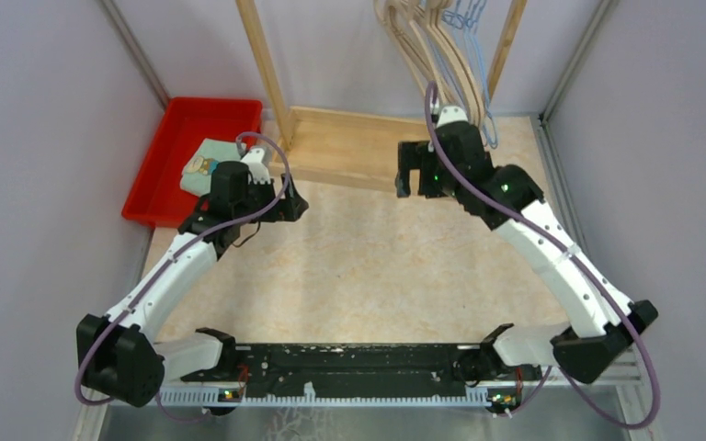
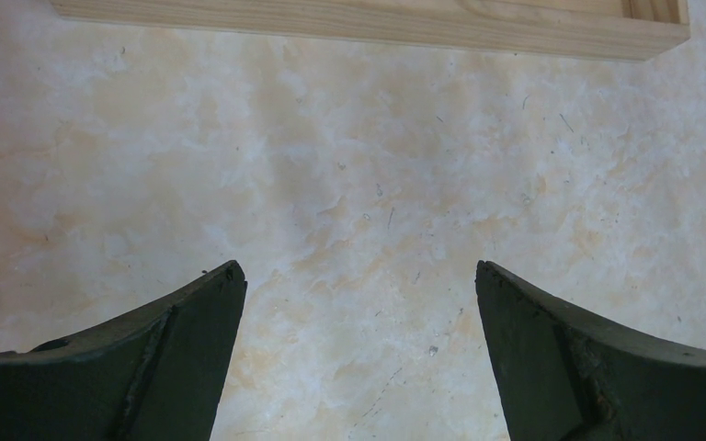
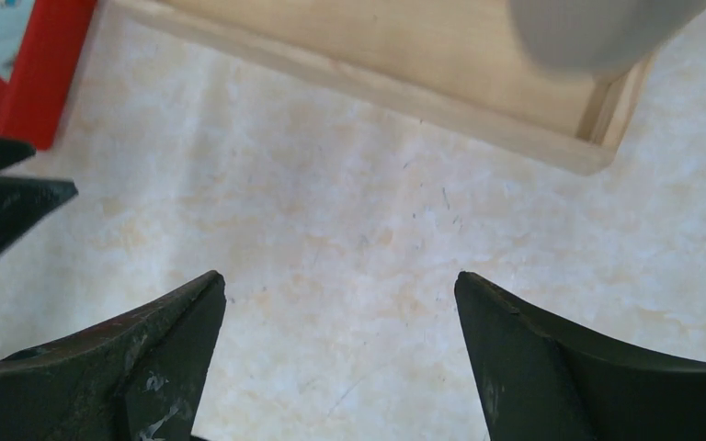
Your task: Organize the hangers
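Observation:
Several hangers hang in a bunch from the top of the wooden rack at the back right: beige wooden-looking ones and thin light-blue wire ones. My right gripper is just below and left of them, open and empty over the table. My left gripper is open and empty over the bare marbled table in front of the rack's base. No hanger shows in the left wrist view.
The wooden rack's flat base lies between the two grippers, and its edge shows in both wrist views. A red tray with a folded cloth sits at the back left. Grey walls enclose the table.

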{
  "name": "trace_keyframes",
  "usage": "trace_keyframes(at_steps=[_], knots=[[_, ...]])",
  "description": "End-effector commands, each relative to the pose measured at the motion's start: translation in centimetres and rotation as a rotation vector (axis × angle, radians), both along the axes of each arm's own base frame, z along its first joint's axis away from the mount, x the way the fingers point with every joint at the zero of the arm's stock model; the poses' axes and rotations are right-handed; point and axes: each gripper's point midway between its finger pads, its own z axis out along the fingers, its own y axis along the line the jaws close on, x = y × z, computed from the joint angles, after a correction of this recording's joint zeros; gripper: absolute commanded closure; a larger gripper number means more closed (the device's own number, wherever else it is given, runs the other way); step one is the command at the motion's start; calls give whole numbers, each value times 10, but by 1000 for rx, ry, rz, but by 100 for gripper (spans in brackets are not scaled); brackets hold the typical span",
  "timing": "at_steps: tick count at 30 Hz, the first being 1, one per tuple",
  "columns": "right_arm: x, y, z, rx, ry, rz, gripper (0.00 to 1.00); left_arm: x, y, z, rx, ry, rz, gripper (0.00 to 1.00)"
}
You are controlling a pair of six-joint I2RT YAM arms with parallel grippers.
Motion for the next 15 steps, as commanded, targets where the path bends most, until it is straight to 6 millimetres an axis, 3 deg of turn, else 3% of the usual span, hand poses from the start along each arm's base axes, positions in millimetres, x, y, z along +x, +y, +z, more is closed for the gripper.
trace_keyframes(at_steps=[1,6,11,15], knots=[[-35,-2,-5,89,-52,6,4,0,-1,-11,20,4,-28,0],[-67,5,-54,116,-5,115,3,-3,-1,-23,35,25,-48,0],[-67,3,-87,34,49,119,2,-4,-4,-27,36,38,-68,0],[-61,-1,-97,-13,39,107,2,-3,-5,-28,41,31,-83,0]])
